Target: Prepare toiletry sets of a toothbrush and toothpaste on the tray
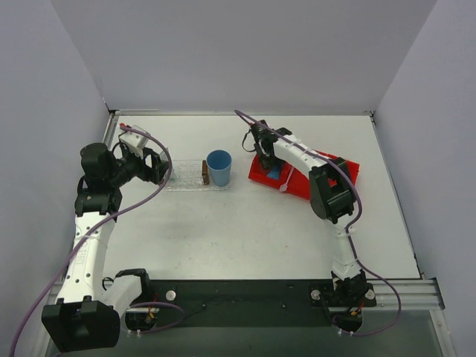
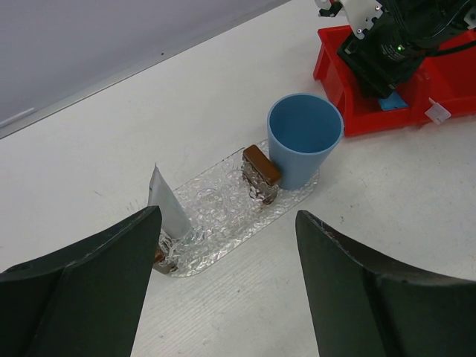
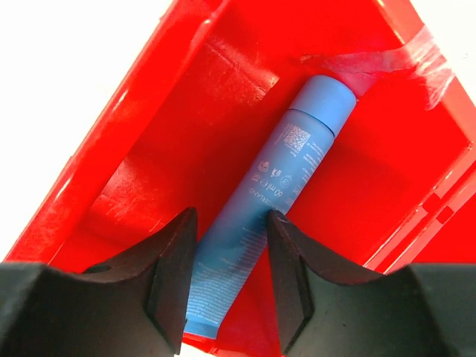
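left gripper (image 2: 227, 223) spread, empty, hovering over the left end of the tray (image 2: 216, 199), where the white-grey toothpaste (image 2: 165, 202) stands; right gripper (image 3: 232, 219) spread astride the blue toothpaste (image 3: 297, 149) in the red bin (image 3: 186, 119); tube axis runs lower left to upper right, between the fingers, not yet pinched.

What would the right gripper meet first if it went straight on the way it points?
The blue toothpaste tube, lying in the red bin straight between the right gripper's fingers; how near is unclear.
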Robot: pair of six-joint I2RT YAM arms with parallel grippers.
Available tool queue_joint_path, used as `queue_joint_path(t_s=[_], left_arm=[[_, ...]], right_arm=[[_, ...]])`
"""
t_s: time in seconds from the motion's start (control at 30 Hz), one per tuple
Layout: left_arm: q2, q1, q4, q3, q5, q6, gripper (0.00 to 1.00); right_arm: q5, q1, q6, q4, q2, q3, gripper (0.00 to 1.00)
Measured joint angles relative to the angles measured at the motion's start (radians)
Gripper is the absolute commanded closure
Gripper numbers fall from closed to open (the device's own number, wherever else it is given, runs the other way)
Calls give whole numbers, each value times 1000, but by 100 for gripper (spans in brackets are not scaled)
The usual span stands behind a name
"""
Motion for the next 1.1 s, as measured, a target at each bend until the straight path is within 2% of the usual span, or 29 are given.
queue_joint_path(t_s=[0.13,0.3,0.7,1.1], left_arm=[[0,0,0,-2,0,5,17],[0,0,0,-2,-2,9,17],[0,0,3,-10,-5,14,17],[0,0,3,-10,-4,16,17]], right_arm=[[8,0,0,-7,10,13,80],[7,0,5,-9,14,19,89],[-42,-2,10,-66,14,54,100],[-79,-2,8,-103,10,78,100]])
